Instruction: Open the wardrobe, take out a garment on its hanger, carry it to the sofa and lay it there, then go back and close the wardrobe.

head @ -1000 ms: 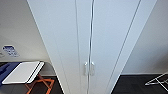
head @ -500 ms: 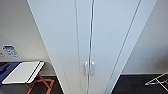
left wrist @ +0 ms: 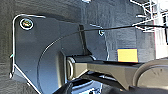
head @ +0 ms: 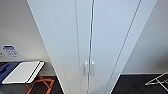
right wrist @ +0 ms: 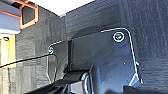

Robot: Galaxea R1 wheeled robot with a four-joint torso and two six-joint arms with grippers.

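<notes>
The wardrobe [head: 105, 37] stands straight ahead in the head view, tall, white and narrow. Both of its doors are shut, and the two small vertical handles [head: 89, 68] sit side by side at the centre seam, low in the picture. Whatever hangs inside is hidden behind the doors. Both wrist views look down past the robot's own dark plates onto dark grey carpet [right wrist: 150, 22].
A white-topped stand on an orange folding frame [head: 23, 72] sits left of the wardrobe, with something blue [head: 6, 71] beside it. A white wire rack [head: 158, 80] stands on the floor at the right. A yellow patch [left wrist: 127, 55] lies on the carpet.
</notes>
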